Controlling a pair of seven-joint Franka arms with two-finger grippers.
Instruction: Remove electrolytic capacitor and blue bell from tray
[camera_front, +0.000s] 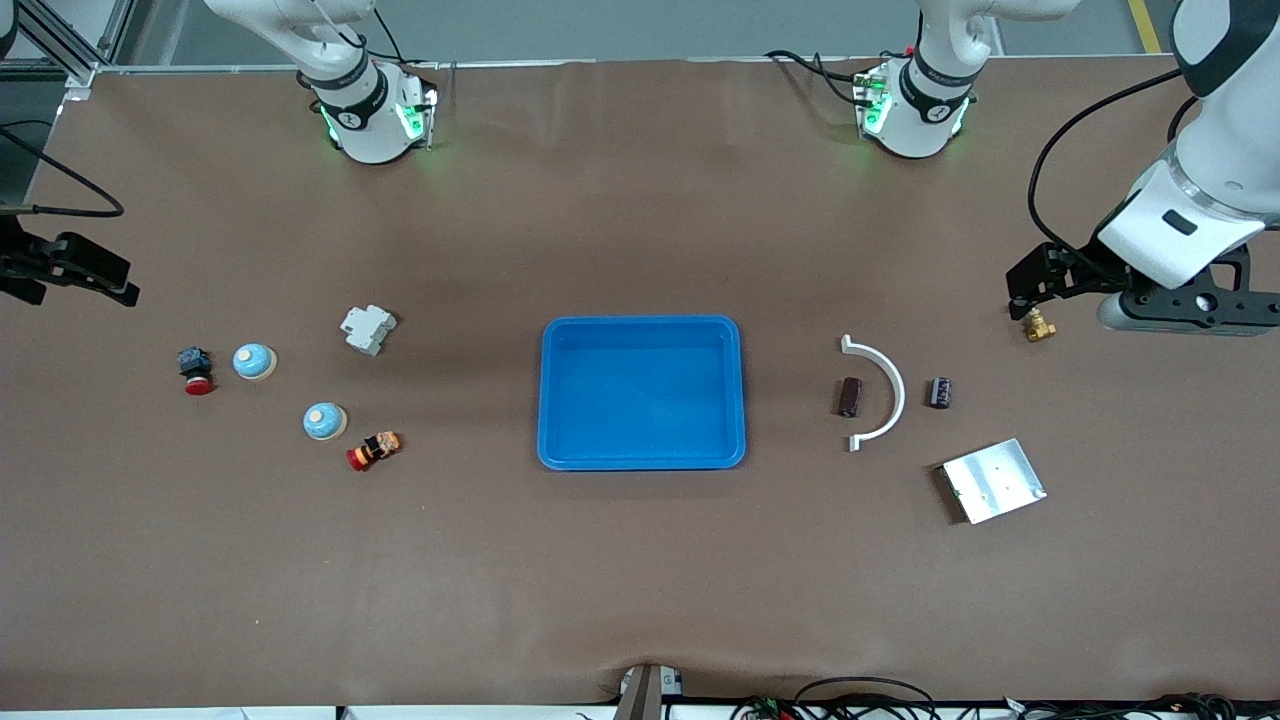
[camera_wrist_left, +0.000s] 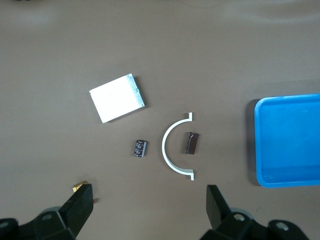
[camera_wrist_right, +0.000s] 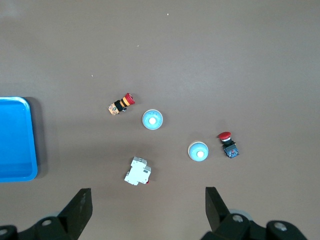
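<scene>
Two capacitors lie toward the left arm's end: a black one (camera_front: 938, 392) (camera_wrist_left: 140, 148) and a brown one (camera_front: 849, 397) (camera_wrist_left: 191, 143), with a white arc (camera_front: 880, 395) (camera_wrist_left: 175, 150) between them. Two light blue bells (camera_front: 254, 361) (camera_front: 325, 421) sit toward the right arm's end, and show in the right wrist view (camera_wrist_right: 198, 151) (camera_wrist_right: 152, 119). A blue tray (camera_front: 640, 330) (camera_wrist_left: 260, 145) (camera_wrist_right: 30, 140) stands empty mid-table. My left gripper (camera_front: 1040, 280) (camera_wrist_left: 150, 205) is open and empty, up over the table near a brass fitting. My right gripper (camera_front: 95, 275) (camera_wrist_right: 148, 207) is open and empty at the table's edge.
A brass fitting (camera_front: 1039, 325) (camera_wrist_left: 78, 186) lies under the left gripper. A metal plate (camera_front: 993, 480) (camera_wrist_left: 117, 98) lies nearer the front camera than the capacitors. A white breaker (camera_front: 368, 329) (camera_wrist_right: 138, 171) and two red push buttons (camera_front: 196, 369) (camera_front: 373, 450) lie by the bells.
</scene>
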